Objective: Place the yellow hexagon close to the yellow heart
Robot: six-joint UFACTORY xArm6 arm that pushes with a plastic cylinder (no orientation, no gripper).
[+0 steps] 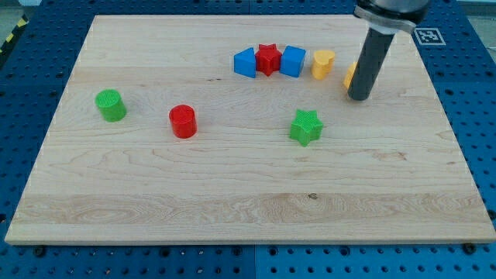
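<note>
The yellow heart lies near the view's top right, just right of a row of blocks. The yellow hexagon lies a little to its right and is mostly hidden behind my rod; only its left edge shows. My tip rests on the board right against the hexagon, on its lower right side. A small gap separates the hexagon from the heart.
A blue block, a red star and a blue cube sit in a row left of the heart. A green star, a red cylinder and a green cylinder lie on the wooden board.
</note>
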